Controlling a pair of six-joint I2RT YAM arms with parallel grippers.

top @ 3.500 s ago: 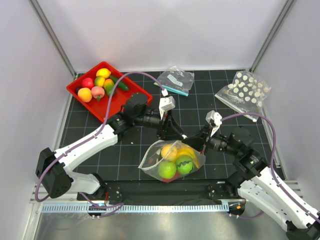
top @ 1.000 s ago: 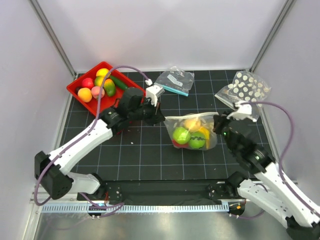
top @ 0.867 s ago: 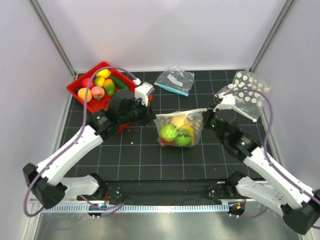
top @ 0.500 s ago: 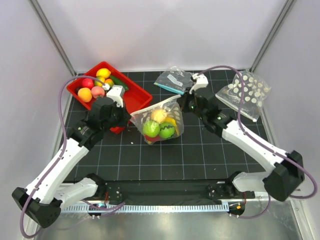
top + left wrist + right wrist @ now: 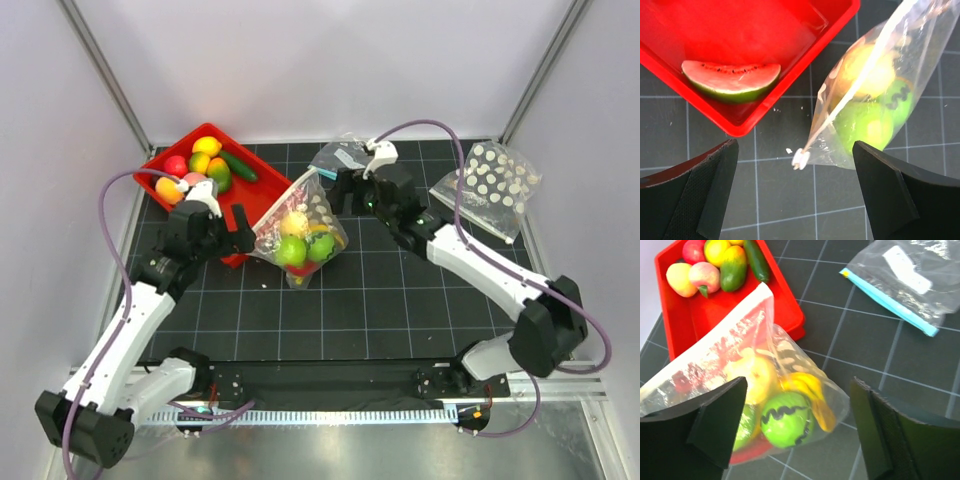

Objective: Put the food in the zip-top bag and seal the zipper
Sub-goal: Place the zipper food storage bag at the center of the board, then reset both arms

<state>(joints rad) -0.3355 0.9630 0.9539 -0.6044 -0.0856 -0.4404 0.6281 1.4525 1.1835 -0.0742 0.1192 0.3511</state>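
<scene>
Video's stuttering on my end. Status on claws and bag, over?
Open: left claw, right claw, both empty. Loaded zip-top bag, food inside, lying on mat beside red tray. Can't read zipper seal. Path clear.

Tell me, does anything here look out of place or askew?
Yes. The filled zip-top bag lies tilted, its top edge apparently leaning on the corner of the red tray. The left pincer and right pincer are open, holding nothing.

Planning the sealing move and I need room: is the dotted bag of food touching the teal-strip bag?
Apart. The right wrist view shows the zip-top bag and the teal-strip bag with bare squares of black mat between them.
</scene>
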